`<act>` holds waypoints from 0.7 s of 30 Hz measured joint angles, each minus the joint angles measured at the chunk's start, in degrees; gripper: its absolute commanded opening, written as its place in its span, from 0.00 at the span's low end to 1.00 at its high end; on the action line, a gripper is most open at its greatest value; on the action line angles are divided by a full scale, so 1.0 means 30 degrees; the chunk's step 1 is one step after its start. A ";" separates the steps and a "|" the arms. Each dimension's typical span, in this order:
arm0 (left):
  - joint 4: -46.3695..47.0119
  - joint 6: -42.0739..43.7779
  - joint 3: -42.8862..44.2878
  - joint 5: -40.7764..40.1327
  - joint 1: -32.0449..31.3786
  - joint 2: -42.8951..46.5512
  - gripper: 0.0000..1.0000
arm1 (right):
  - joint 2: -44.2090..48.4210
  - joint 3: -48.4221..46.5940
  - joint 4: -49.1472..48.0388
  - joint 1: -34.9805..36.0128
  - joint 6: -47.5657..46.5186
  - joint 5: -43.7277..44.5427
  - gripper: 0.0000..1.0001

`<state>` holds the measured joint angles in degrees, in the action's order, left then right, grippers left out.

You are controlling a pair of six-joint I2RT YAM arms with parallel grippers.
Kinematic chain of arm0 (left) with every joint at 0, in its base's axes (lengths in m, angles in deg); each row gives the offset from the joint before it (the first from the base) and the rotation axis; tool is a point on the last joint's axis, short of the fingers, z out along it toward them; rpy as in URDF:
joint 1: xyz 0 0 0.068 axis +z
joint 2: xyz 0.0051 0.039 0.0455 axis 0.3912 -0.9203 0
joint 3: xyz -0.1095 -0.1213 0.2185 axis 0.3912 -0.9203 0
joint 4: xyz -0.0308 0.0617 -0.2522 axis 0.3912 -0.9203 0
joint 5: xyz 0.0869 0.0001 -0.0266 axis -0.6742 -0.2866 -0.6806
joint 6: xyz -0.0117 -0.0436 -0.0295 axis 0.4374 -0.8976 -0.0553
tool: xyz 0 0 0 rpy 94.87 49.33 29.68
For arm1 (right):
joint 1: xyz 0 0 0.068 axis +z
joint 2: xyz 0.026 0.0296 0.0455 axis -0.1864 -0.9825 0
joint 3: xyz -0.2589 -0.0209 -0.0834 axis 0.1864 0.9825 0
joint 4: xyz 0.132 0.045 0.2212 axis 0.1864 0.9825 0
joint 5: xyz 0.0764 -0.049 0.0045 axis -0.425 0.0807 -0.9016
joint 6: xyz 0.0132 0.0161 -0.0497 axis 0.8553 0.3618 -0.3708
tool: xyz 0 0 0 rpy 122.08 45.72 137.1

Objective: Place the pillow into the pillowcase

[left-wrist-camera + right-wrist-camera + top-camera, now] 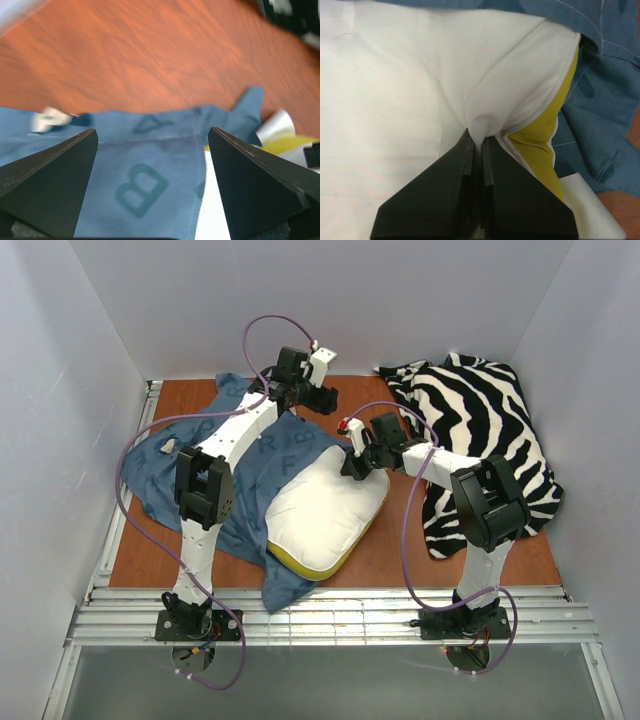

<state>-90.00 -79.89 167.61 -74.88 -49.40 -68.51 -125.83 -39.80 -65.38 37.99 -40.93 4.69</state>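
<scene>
Though unclear overhead, wrist-view pinch on pillow point(385, 90).

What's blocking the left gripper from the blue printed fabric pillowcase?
Nothing visible. The left gripper stands open directly over the blue printed fabric pillowcase, with only bare cloth below; the plump white pillow lies off to one side.

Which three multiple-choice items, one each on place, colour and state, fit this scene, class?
1. The zebra-striped cloth lies: A) at the table right side; B) on the floor; C) at the near left.
2. The pillow has a lower edge that is: A) red; B) yellow; C) green.
3. The right pincer is: A) wide open; B) shut on the pillow; C) out of view.
Answers: 1 A, the top view shows it there; 2 B, a yellow rim shows; 3 B, its tips pinch white fabric.
</scene>
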 measured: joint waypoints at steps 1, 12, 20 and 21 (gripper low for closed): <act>-0.0240 -0.0022 -0.0058 0.0459 -0.0022 -0.0248 0.85 | 0.0015 0.0168 -0.0291 0.0073 -0.0015 0.0000 0.01; 0.1464 0.1676 -1.0163 0.1719 -0.0211 0.2703 0.83 | -0.0146 0.0911 -0.1712 -0.0044 0.1566 -0.1421 0.01; 0.1479 0.2251 -0.9843 -0.0605 -0.0510 0.2798 0.30 | -0.0153 0.1071 -0.2295 -0.0124 0.2594 -0.2062 0.01; 0.1377 0.2353 -0.9581 -0.0801 -0.0532 0.2688 0.21 | -0.0095 0.1107 -0.2317 -0.0146 0.2667 -0.2098 0.01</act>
<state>-85.87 -72.83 138.87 -77.29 -50.99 -60.44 -126.11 -36.47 -72.33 37.55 -32.93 -1.60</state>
